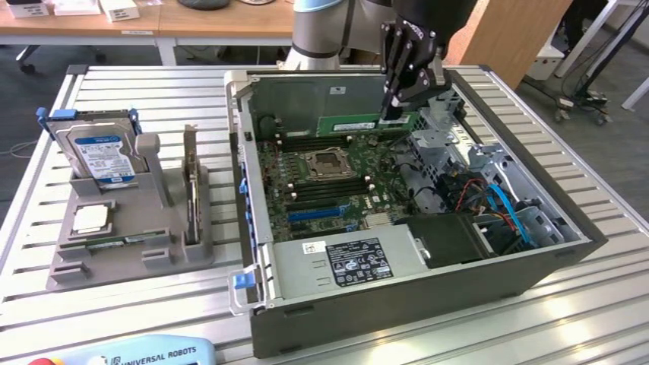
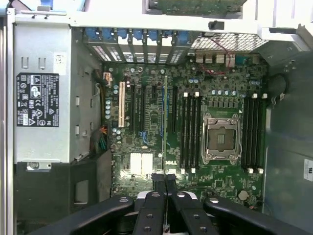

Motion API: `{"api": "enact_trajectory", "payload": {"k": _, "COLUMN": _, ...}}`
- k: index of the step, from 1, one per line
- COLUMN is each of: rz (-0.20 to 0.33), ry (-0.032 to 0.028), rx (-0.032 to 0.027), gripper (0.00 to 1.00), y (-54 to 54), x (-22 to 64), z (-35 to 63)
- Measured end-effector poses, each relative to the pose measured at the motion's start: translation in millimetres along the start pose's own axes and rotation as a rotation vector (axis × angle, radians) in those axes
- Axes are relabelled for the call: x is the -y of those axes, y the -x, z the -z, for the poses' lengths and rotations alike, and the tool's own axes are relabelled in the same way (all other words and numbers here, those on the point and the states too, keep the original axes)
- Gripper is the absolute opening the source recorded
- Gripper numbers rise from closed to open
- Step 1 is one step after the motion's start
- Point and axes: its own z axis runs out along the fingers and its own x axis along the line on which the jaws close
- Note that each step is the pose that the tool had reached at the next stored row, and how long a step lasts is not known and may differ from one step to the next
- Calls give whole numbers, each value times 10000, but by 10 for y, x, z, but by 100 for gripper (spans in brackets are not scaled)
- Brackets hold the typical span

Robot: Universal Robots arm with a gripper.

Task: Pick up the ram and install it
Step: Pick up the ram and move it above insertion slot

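On the slatted metal table [image 1: 152,91], over the open computer case [image 1: 426,296], my gripper [image 1: 397,114] pinches the ram [image 1: 350,123]; any tilt could jam it against a slot [image 2: 188,132] edge.

**Opened computer case [image 1: 406,304] lies on a slatted metal worktop [image 1: 132,84], with parts racked beside it.**
Inside the case, the motherboard [image 1: 304,194] shows a bare processor socket [image 1: 330,163], with the labelled power supply [image 1: 350,262] at the near wall. To the exterior view's left, a grey holder [image 1: 121,251] carries a blue-white-labelled hard drive [image 1: 102,156] and a dark expansion card [image 1: 191,182] standing on edge.
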Motion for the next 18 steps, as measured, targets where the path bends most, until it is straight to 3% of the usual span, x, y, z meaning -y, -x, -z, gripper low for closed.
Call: {"api": "enact_trajectory", "payload": {"k": 18, "rz": -290, "ry": -8, "rx": 8, "gripper": 11, "y": 362, "x": 3, "z": -32}}
